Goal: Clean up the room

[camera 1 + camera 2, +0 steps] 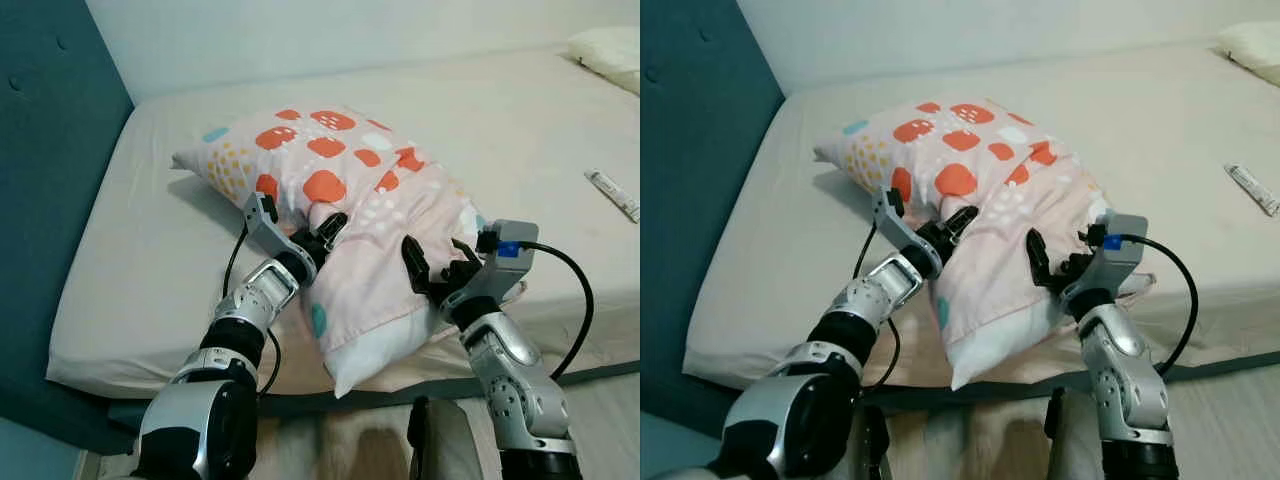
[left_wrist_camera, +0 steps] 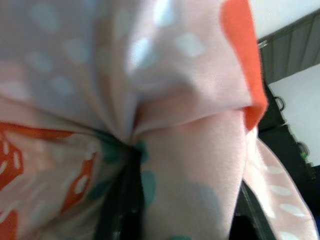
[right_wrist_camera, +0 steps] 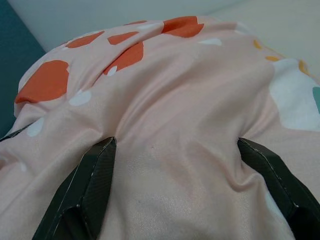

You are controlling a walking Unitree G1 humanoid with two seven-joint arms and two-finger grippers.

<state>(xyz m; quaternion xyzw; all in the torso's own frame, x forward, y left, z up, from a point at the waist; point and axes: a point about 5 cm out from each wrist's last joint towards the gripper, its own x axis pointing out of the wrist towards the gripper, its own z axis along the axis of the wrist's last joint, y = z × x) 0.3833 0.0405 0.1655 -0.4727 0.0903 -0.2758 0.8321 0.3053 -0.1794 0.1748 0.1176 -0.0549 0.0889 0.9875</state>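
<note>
A pink pillow [image 1: 340,190] with orange, teal and white spots lies on the beige bed [image 1: 140,280], its near end hanging over the front edge. My left gripper [image 1: 325,230] stands open against the pillow's left side; in the left wrist view the cloth [image 2: 165,100] gathers at a black finger [image 2: 122,200]. My right gripper [image 1: 440,262] stands open against the pillow's right side. Its two fingers [image 3: 95,175] press wide apart into the cloth, which bulges between them.
A teal padded headboard [image 1: 50,150] runs along the left of the bed. A small white tube [image 1: 612,192] lies on the mattress at the right, and a white pillow [image 1: 610,50] sits in the far right corner. Floor lies below the bed's front edge.
</note>
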